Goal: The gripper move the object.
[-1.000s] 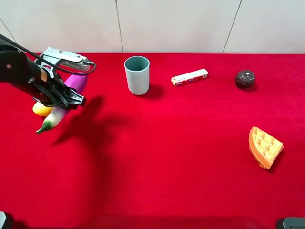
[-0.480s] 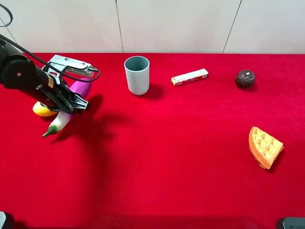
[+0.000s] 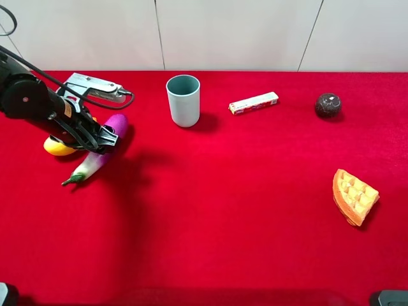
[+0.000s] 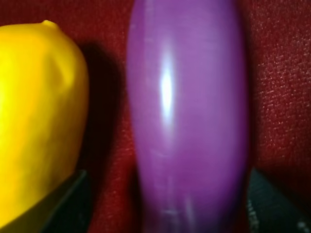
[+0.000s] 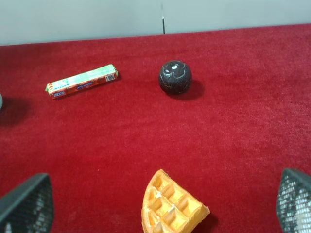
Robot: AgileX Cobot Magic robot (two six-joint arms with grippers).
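A: Eggplant (image 3: 91, 163) lying on desk (image 3: 223, 210), far out toward 9 o'clock. Stem points 7 o'clock. Mango (image 3: 56, 146) just beside, at its 10.

B: Left end effector (image 3: 107, 136)?

A: Released. Fingers straddle the purple end, with a gap showing.

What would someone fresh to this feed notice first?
The black end effector at far left, poised over the purple end of a glossy purple-to-white toy eggplant, which lies on the red cloth table beside a yellow toy mango. In the left wrist view its fingers stand either side of the eggplant, with a gap on the mango side. Farther right, a grey-green cup stands at the back.
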